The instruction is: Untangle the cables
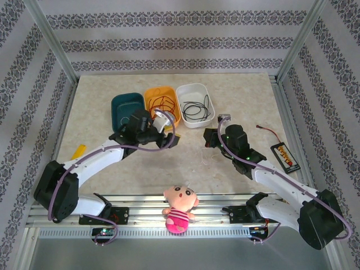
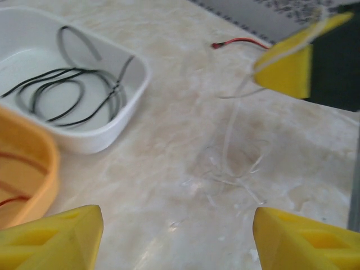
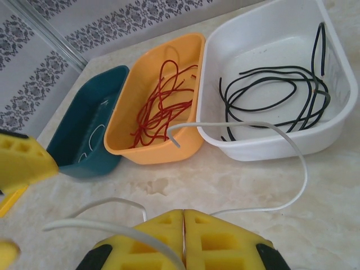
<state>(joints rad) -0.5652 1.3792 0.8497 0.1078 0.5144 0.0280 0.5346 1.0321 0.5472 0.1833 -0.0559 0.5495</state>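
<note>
**While Clamping the White Cable: Placing the Free Gripper**

While clamping the white cable (image 3: 305, 171) in the right gripper (image 3: 184, 220), pinching it between fully closed fingers. Letting one loop curl out toward the white bin (image 3: 337, 121), with the free end pointing at the orange bin (image 3: 126, 143).

Holding the left gripper (image 2: 179, 230) wide open, gripping nothing.

Sorting status:
- Resting the red cables (image 3: 160, 104) in the orange bin.
- Resting the black cables (image 3: 270, 90) in the white bin.
- Resting one thin pale strand in the teal bin (image 3: 67, 149).

Locating the work:
- Trailing the white cable down from the right gripper's fingers to a loose snarl (image 2: 228, 169) on the table (image 1: 140, 163), between the two arms.
- Running its long axis close to vertical, as seen from the left wrist.
- Lying ahead of the left gripper and to the right of its centre line, apart from both of its fingers.

Judging the next move: reaching forward and rightward with the left arm, as the free arm, and turning the jaws across the strand, not along it.
</note>
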